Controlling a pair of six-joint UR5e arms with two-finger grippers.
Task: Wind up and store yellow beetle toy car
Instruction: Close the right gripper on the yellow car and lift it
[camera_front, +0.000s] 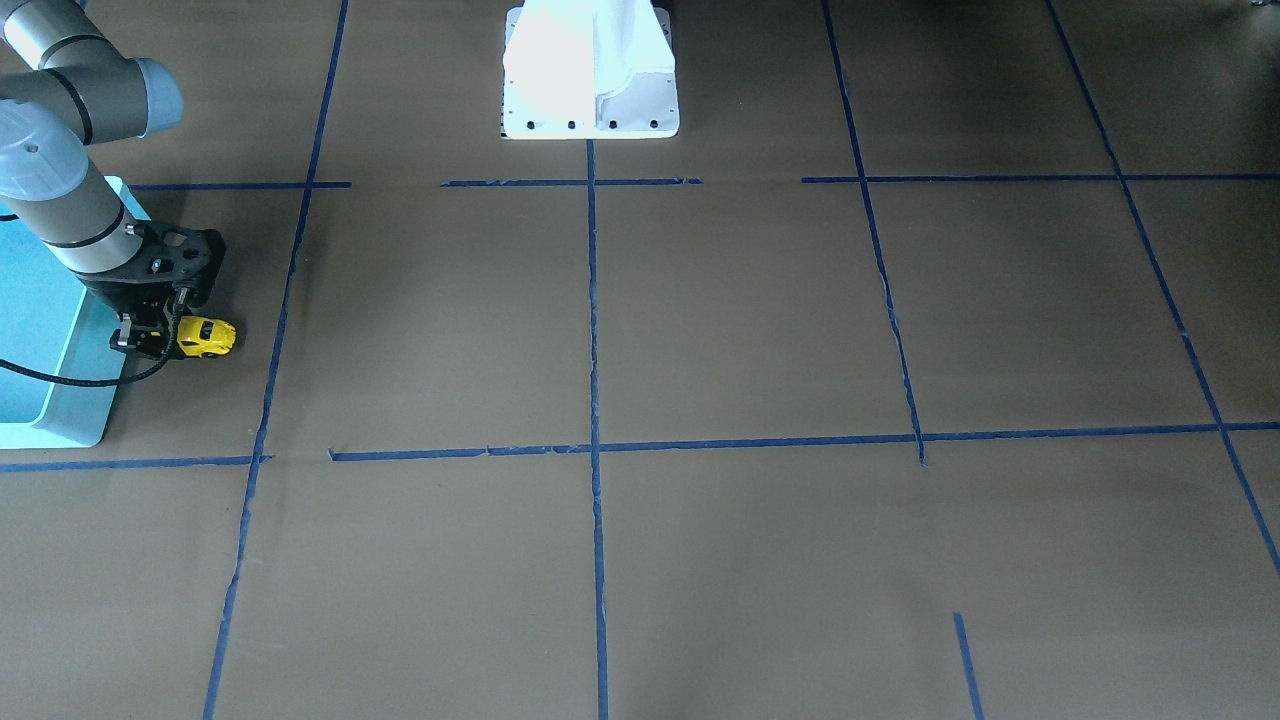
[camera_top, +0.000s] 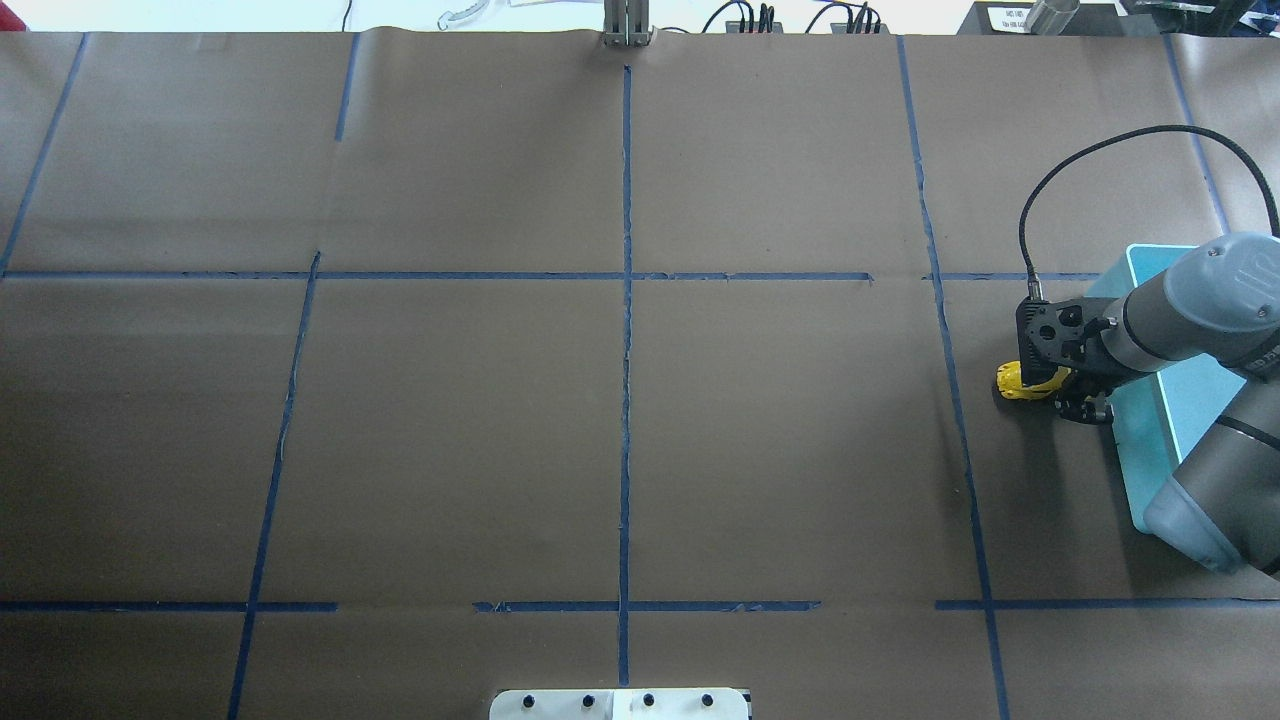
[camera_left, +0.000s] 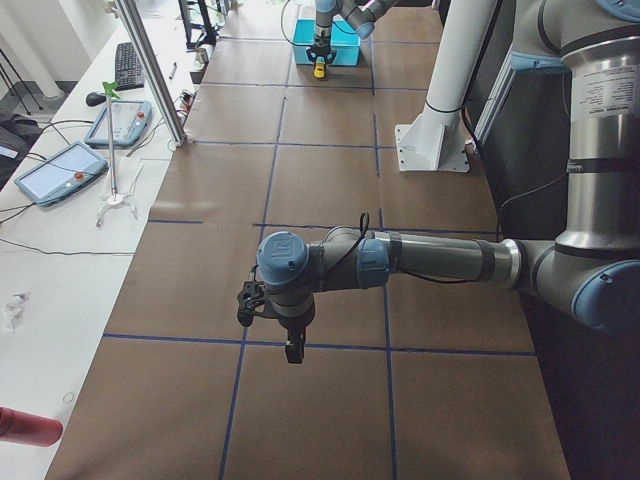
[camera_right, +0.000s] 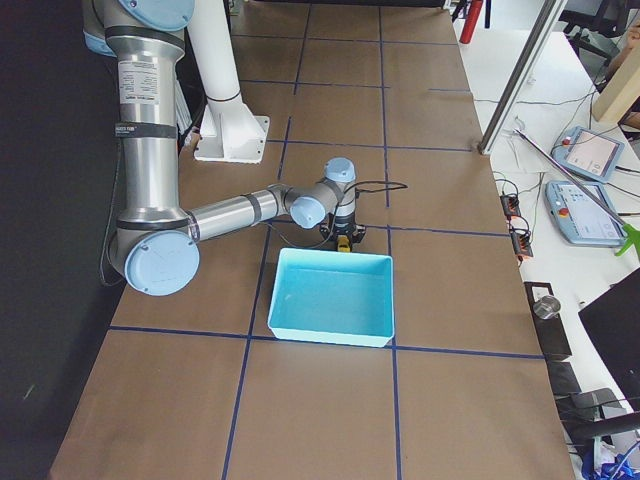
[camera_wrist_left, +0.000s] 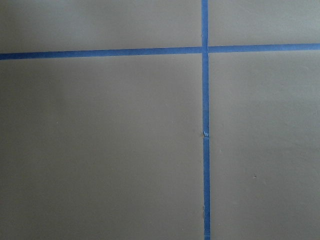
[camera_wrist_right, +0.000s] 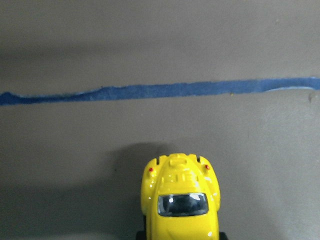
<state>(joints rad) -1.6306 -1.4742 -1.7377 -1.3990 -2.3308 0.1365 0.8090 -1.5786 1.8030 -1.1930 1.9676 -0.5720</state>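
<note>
The yellow beetle toy car (camera_front: 207, 337) is on or just above the brown paper, right beside the light blue bin (camera_front: 62, 425). My right gripper (camera_front: 165, 338) is shut on the car's front half, and the car's rear end sticks out toward the table's middle. The overhead view shows the car (camera_top: 1022, 380) under the right gripper (camera_top: 1055, 385), next to the bin (camera_top: 1140, 450). In the right wrist view the car (camera_wrist_right: 181, 202) fills the bottom centre. My left gripper (camera_left: 290, 345) shows only in the exterior left view, hanging above the paper, and I cannot tell whether it is open or shut.
Blue tape lines (camera_front: 593, 300) divide the brown paper into squares. The robot's white base (camera_front: 590, 90) stands at the table's robot side. The left wrist view shows only paper and a tape cross (camera_wrist_left: 205, 49). Tablets and cables (camera_left: 75, 165) lie beyond the far edge.
</note>
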